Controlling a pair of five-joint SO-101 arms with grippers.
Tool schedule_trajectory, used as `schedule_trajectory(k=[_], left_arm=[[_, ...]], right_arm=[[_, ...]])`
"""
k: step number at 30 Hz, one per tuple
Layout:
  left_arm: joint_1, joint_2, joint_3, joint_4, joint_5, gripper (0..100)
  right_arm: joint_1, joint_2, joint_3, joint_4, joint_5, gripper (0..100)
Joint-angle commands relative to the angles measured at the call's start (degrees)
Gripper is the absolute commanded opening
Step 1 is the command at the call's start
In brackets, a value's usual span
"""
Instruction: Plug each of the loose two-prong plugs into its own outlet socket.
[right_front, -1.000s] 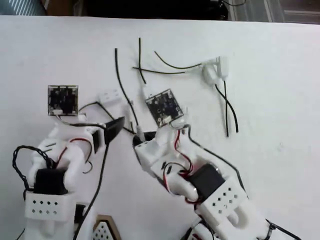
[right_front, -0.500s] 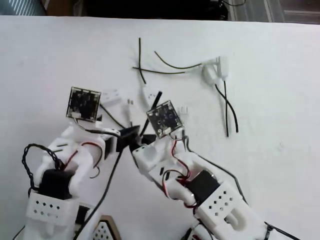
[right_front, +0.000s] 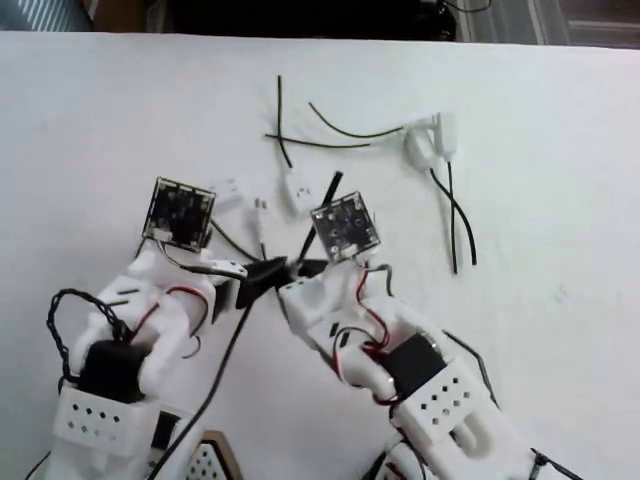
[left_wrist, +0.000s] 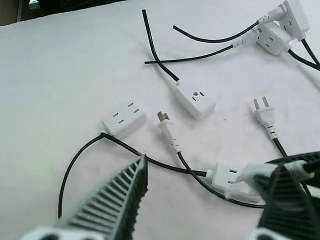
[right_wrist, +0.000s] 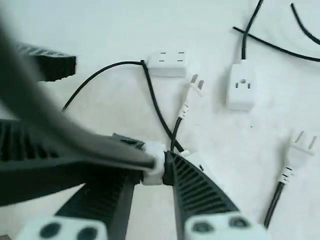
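Observation:
My right gripper (right_wrist: 159, 162) is shut on a small white plug and holds it low over the table, its black cable trailing away. My left gripper (left_wrist: 210, 166) stands open right beside it, with that plug beside one finger (left_wrist: 116, 199) and untouched. In the high view the two grippers meet at the table's middle, left (right_front: 252, 276) and right (right_front: 300, 268). Just beyond them lie a loose two-prong plug (left_wrist: 163, 119) (right_wrist: 195, 85), a white two-slot socket (left_wrist: 123, 119) (right_wrist: 169, 59) (right_front: 225, 192) and a single white outlet (left_wrist: 197, 98) (right_wrist: 240, 85) (right_front: 298, 188). A second plug (left_wrist: 263, 111) (right_wrist: 299, 148) lies off to the side.
More white plugs and sockets with black cables cluster at the far right (right_front: 430, 142) (left_wrist: 282, 25). Loose black cable ends (right_front: 280, 115) cross behind the outlet. Bare white tabletop (right_front: 100, 110) stretches to the far left, and more lies at the right.
The left arm has swung right until its open gripper sits against the right gripper. The right gripper shifted slightly right with its plug, and the long cable left of the outlet was dragged away.

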Motion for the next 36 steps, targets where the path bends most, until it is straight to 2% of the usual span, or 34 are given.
schedule_trajectory(k=[1, 6, 11, 17, 23, 30, 36], left_arm=[[-2.33, 0.66, -0.97, -2.11, -0.97, 37], [-5.23, 5.49, -3.69, -2.20, -4.84, 37], [-8.84, 22.46, -13.19, -2.02, -11.34, 37], [-14.55, 46.64, -33.76, 1.93, -25.49, 37], [-15.60, 70.20, -56.79, 8.44, -39.12, 37], [-15.69, 91.65, -80.00, 13.89, -47.38, 37], [-16.22, 106.42, -95.12, 17.58, -51.87, 37]], right_arm=[[6.46, -1.10, -0.70, -1.98, -0.79, 1.6], [13.85, -1.10, 0.00, -3.74, -1.49, 1.6], [17.54, -1.10, 3.78, -10.24, -3.69, 1.6], [17.45, -1.10, 5.89, -12.09, -3.60, 1.6], [17.36, -1.10, 6.33, -12.09, -3.60, 1.6], [17.36, -1.10, 6.51, -12.09, -3.60, 1.6], [17.36, -1.10, 7.12, -12.09, -3.52, 1.7]])
